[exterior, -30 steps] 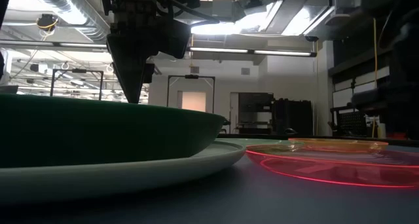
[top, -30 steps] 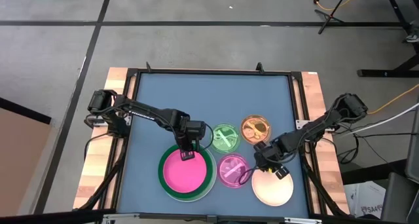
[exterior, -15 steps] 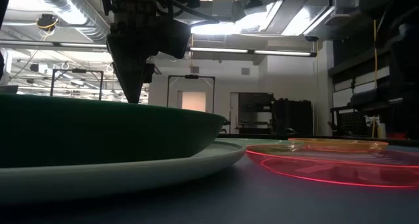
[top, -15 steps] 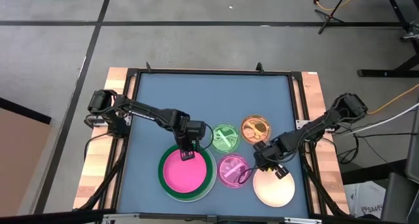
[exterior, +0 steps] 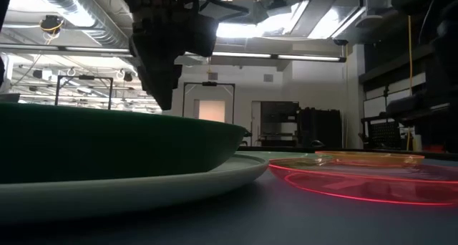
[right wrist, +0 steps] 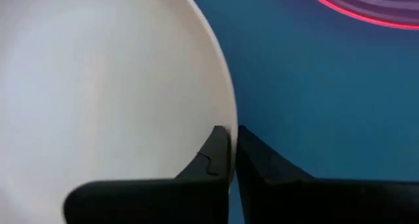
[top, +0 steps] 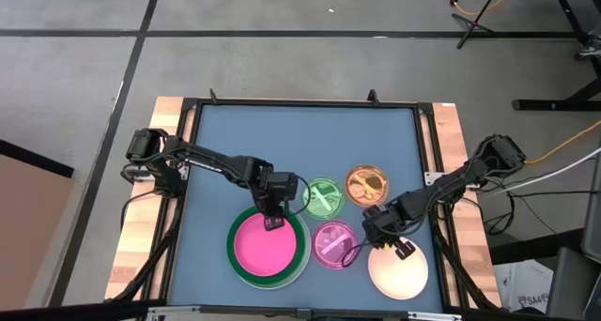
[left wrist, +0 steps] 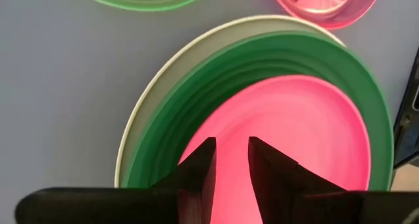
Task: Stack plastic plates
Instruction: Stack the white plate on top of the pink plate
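Observation:
A pink plate (top: 267, 248) lies in a dark green plate (top: 303, 252), which lies on a white plate (left wrist: 141, 126), at the table's near left. My left gripper (left wrist: 230, 160) hovers open over the pink plate's far part, touching nothing. A cream plate (top: 402, 274) lies at the near right, and my right gripper (right wrist: 232, 145) is shut on its far rim. Three small translucent plates lie flat between them: green (top: 323, 197), orange (top: 366, 183) and pink (top: 333, 244). My right gripper pinches the cream plate's rim (right wrist: 228, 116) at the plate's far edge. One finger (right wrist: 211, 157) stands inside the plate and the other outside it. The fingers come from above, slanting down. Whether the rim is off the table, I cannot tell.
A raised black frame (top: 300, 105) runs round the blue table mat. The mat's far quarter (top: 300, 147) holds no objects. In the low view the stacked plates (exterior: 107, 148) fill the left foreground, with the small pink plate (exterior: 372, 182) to the right.
My left gripper has tipped a little, and its fingers have swung slightly toward the table's right edge above the stack. The cream plate has shifted a little toward the table's right edge under my right gripper.

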